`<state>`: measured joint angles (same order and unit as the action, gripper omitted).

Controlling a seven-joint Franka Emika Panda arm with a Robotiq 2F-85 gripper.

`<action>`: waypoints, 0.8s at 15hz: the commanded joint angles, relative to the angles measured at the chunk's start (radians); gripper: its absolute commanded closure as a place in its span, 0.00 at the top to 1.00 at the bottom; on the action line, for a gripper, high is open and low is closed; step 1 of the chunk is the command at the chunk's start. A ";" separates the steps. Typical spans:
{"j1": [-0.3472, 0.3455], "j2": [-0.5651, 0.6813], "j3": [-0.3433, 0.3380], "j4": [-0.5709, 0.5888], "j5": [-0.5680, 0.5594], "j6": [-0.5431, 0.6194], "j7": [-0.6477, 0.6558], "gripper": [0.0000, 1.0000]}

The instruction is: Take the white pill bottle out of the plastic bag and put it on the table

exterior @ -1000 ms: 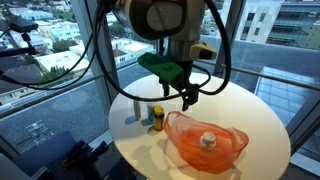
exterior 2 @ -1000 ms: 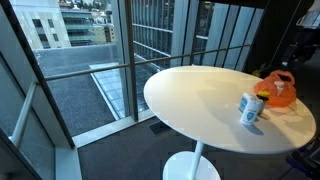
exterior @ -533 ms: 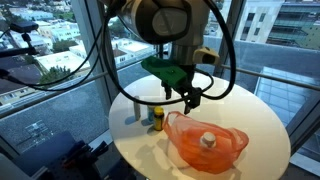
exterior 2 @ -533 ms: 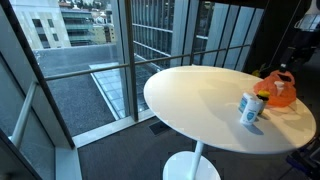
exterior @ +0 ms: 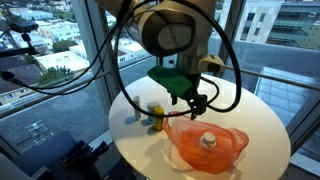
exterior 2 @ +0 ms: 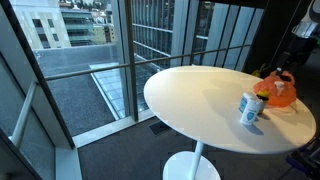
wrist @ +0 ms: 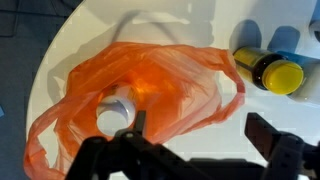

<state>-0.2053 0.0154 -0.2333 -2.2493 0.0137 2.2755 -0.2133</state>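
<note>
1. Bag point(exterior: 222, 152) of orange, see-through plastic, crumpled and open-mouthed on round white table point(exterior: 255, 110); in an exterior view point(exterior 2: 281, 92) close to table's far edge.
2. White bottle point(exterior: 208, 141) inside bag, low in its middle, ringed by orange folds; in wrist view point(wrist: 117, 108) seen through bag's point(wrist: 175, 85) opening, cap end toward camera.
3. Gripper point(exterior: 197, 104) above bag's rim, on side nearer yellow-capped bottle point(exterior: 155, 115), apart from white bottle.
4. Jaws spread wide, holding nothing; in wrist view gripper point(wrist: 203, 135) in from bottom edge, one dark finger point(wrist: 268, 135) over bare table point(wrist: 95, 30), other just beside white bottle, whether touching bag not clear.
5. Yellow-capped bottle upright on table, just beside bag and outside it; in wrist view point(wrist: 272, 70) dark body, yellow cap, at upper right.
6. Glass walls round table, city buildings beyond.
</note>
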 commanded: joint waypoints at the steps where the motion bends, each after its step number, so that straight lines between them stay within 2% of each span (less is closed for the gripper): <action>1: -0.022 0.050 -0.005 0.033 0.024 0.035 -0.047 1.00; 12: -0.099 0.152 -0.014 0.116 0.018 0.062 -0.268 1.00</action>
<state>-0.2830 0.1273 -0.2495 -2.1866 0.0147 2.3368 -0.4067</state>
